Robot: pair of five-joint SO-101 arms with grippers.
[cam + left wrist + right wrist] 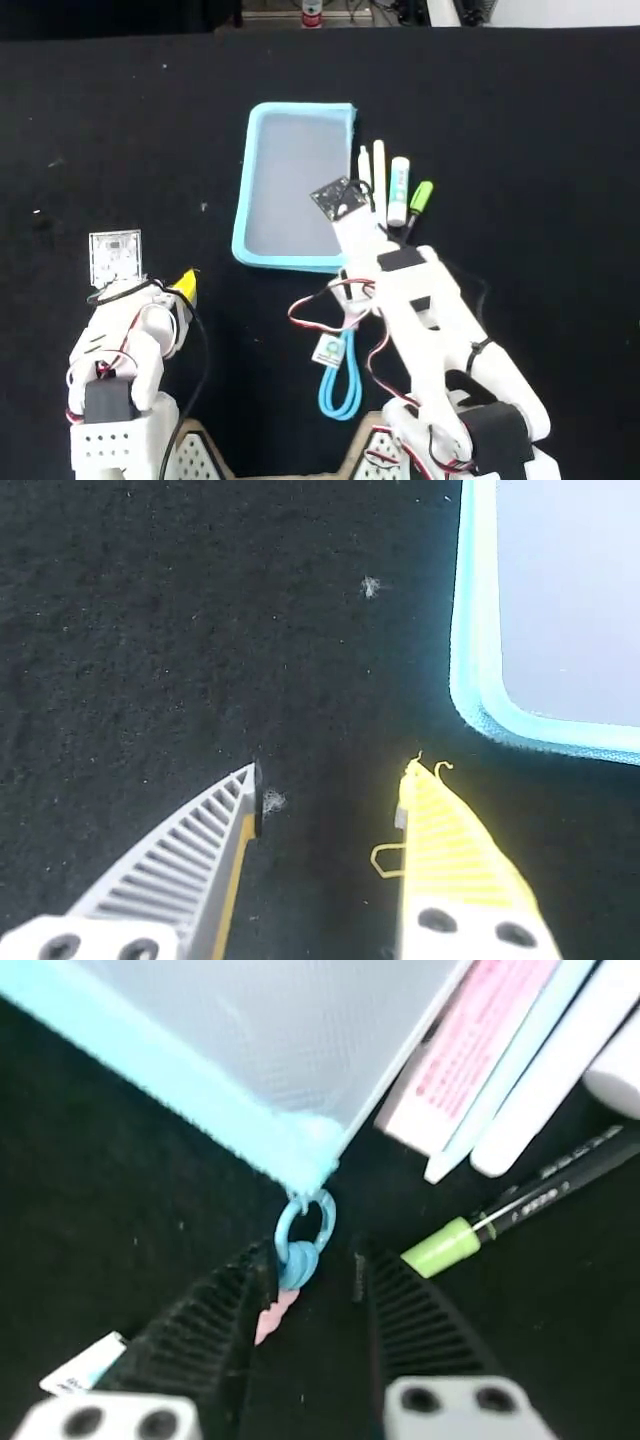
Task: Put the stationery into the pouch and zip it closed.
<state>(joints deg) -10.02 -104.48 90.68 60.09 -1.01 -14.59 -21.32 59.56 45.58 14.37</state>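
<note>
My right gripper (310,1258) is part open around the zip ring (303,1232) of the pouch (250,1050) and holds nothing. Next, I reckon, pinch it. The stationery (398,190) lies outside, upper centre.

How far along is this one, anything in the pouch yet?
Nothing done: the stationery lies on the table beside the pouch. In hand: the right gripper, open, straddles the zipper ring at the pouch's corner; the left gripper hangs open over the table. Left: loading and zipping.

Ahead of the right gripper (312,1265), the pouch (240,1050) and the stationery (520,1070) are both cut off by the picture's edge
</note>
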